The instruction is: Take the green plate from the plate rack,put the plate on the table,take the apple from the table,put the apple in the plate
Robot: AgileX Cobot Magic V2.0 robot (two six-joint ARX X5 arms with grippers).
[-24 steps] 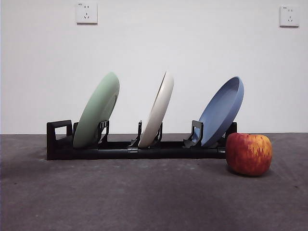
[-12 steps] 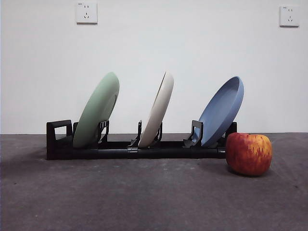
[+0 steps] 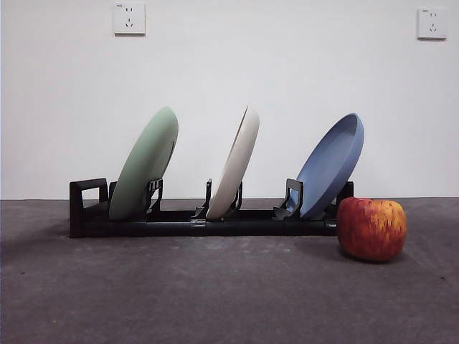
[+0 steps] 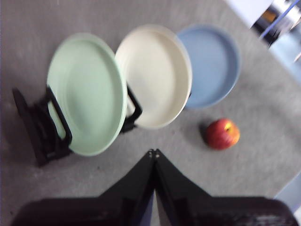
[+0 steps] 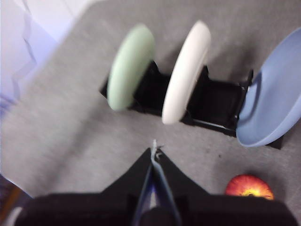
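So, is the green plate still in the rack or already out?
In. The green plate stands tilted in the plate rack, at its looped end; no gripper touches it.

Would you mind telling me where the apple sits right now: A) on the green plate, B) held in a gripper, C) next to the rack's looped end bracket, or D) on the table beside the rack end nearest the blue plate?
D: the apple rests on the table just past the plate rack end where the blue plate leans.
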